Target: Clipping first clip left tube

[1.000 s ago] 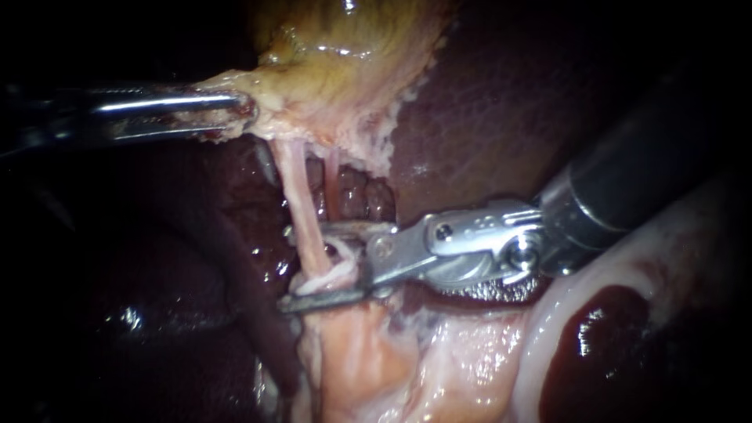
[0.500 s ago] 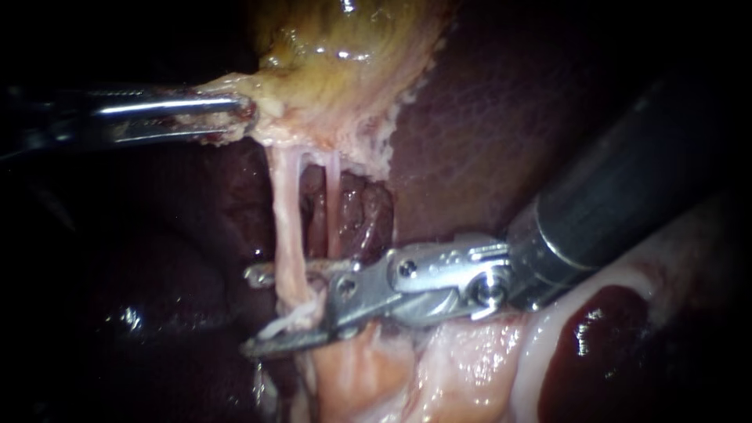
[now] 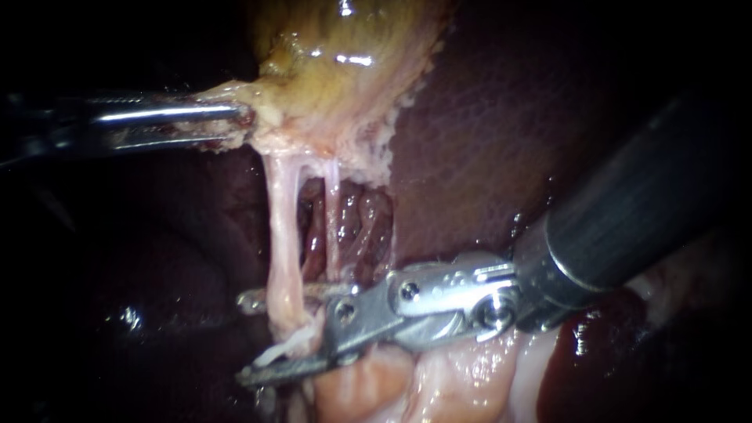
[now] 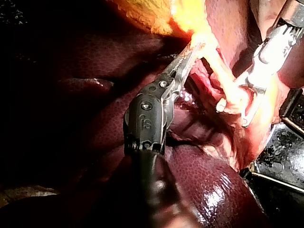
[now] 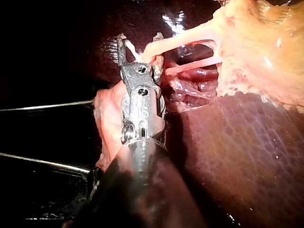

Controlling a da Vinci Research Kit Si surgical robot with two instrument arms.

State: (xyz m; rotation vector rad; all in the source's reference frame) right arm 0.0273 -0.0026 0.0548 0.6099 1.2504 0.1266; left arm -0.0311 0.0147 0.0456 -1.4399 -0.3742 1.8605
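Note:
The yellowish gallbladder [image 3: 337,70] hangs at the top, its lower edge held by my left instrument [image 3: 235,121], jaws shut on that tissue. Two pale tubes run down from it: the thicker left tube [image 3: 282,235] and a thin right tube [image 3: 333,219]. My right instrument [image 3: 243,338] comes in from the right with its jaws open, one on each side of the left tube's lower end. A whitish strand lies between them. In the right wrist view the left tube [image 5: 180,40] crosses between the open jaws of my right instrument [image 5: 139,40]. The left wrist view shows my left instrument [image 4: 190,52] gripping the gallbladder's edge.
Dark red liver [image 3: 501,117] surrounds the tubes and lies behind them. Pale pink fatty tissue [image 3: 454,376] sits below my right instrument's wrist. The right instrument's dark shaft [image 3: 627,227] fills the right side.
My right instrument has slid left, so the left tube now lies deeper between its open jaws. The tubes look longer and more taut. My left instrument has kept its hold.

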